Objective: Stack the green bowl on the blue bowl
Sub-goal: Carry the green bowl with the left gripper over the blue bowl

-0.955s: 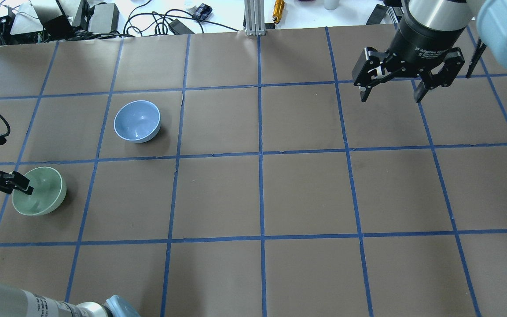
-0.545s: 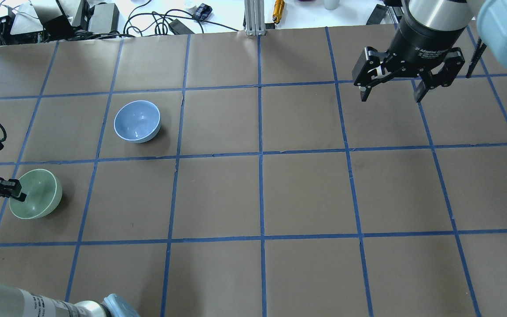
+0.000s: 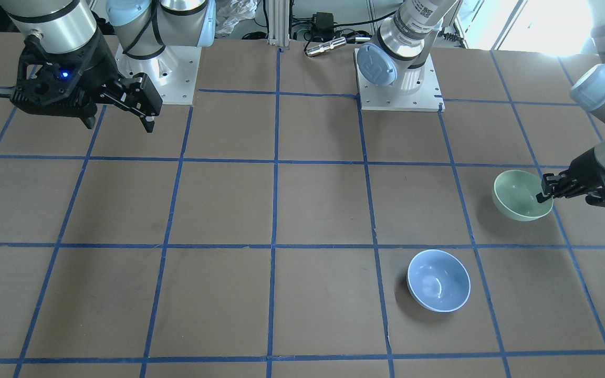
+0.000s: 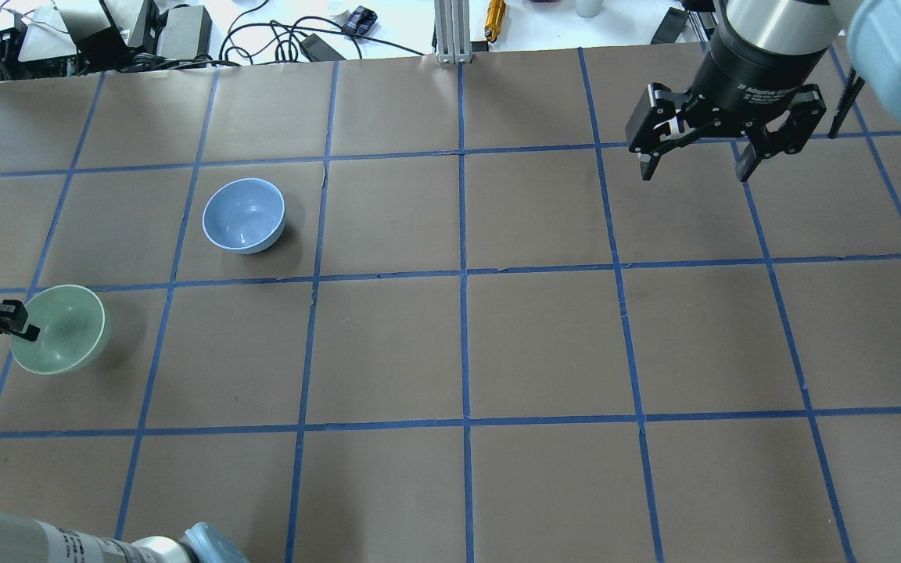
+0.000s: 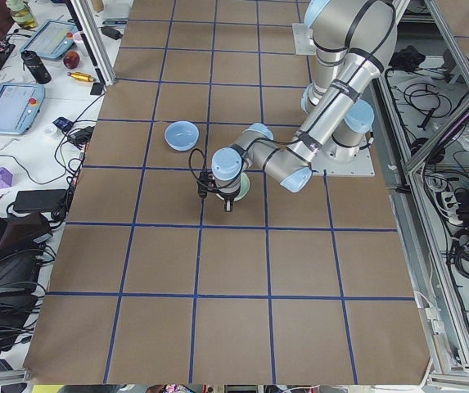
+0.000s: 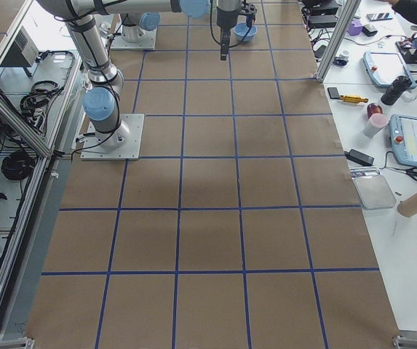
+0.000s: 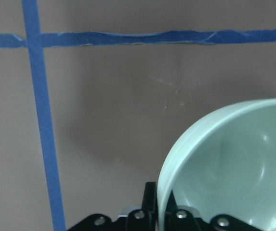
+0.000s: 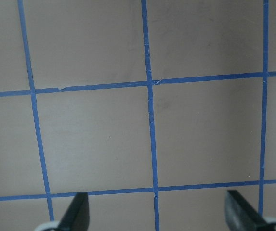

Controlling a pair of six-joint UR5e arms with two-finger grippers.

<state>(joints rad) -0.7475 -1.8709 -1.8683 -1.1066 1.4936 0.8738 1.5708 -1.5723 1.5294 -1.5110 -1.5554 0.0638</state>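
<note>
Now: green bowl (image 4: 59, 329) near the robot's-left edge of the table (image 4: 544, 336), tipped. Its rim is pinched by the left gripper (image 4: 26, 330), one finger inside the wall and one outside, as the wrist view shows. Its inside shows only smooth pale glaze. A shadow lies offset beside it; whether its base touches the paper I cannot tell.

Blue bowl (image 4: 244, 215) sits upright in a square farther from the robot and nearer the centre, well apart from the green one. It is open side up, with a glossy bare inside and a thin paler rim.

Left arm reaches in low, gripper pointing almost straight down at the bowl's rim. Right gripper (image 4: 694, 173) hangs high over the far right squares, fingers spread wide above bare paper.

Table: matte brown paper crossed by blue tape lines.
</note>
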